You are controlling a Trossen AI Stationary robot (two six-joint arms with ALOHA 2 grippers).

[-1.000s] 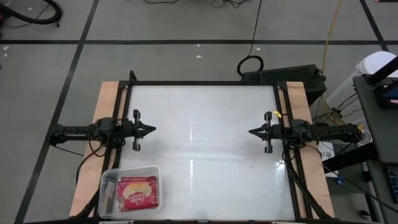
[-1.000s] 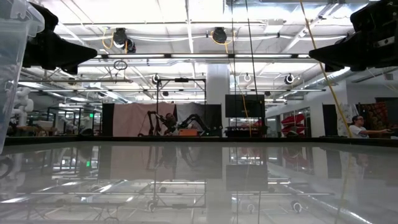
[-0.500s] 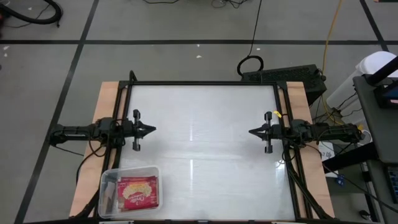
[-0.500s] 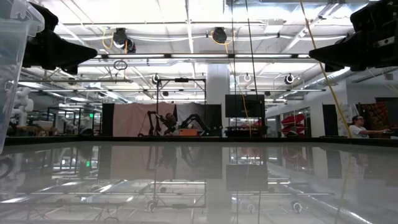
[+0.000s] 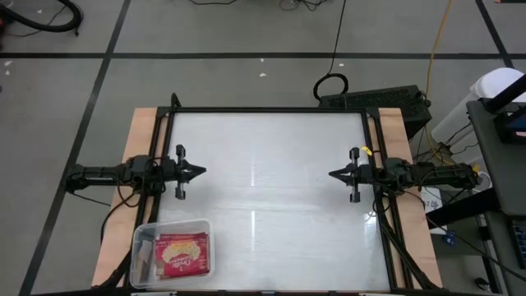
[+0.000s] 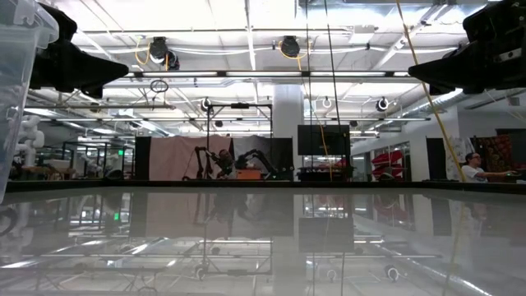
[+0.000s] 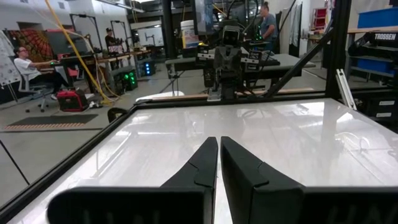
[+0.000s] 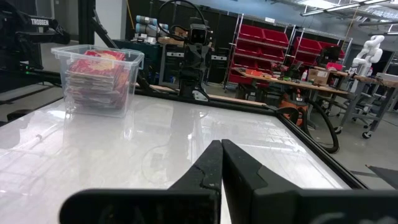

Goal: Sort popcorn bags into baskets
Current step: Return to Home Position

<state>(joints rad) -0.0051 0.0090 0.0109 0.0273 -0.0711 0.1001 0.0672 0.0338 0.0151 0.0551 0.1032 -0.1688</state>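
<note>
While the popcorn bags (image 5: 182, 253) lie stacked in the clear tub (image 5: 140, 233) on the left arm's side, the left gripper (image 5: 201, 172) sits nearer, the right gripper (image 5: 331, 174) well apart, both pinched shut and empty

Right end effector (image 8: 220, 147), fingers together, over white table (image 8: 155, 143), clear basket (image 8: 134, 58) holding stacked popcorn bags (image 8: 93, 78)

White "TROSSEN" lettering on a dark beam (image 7: 384, 36), also a dark strut (image 8: 38, 22)
</note>
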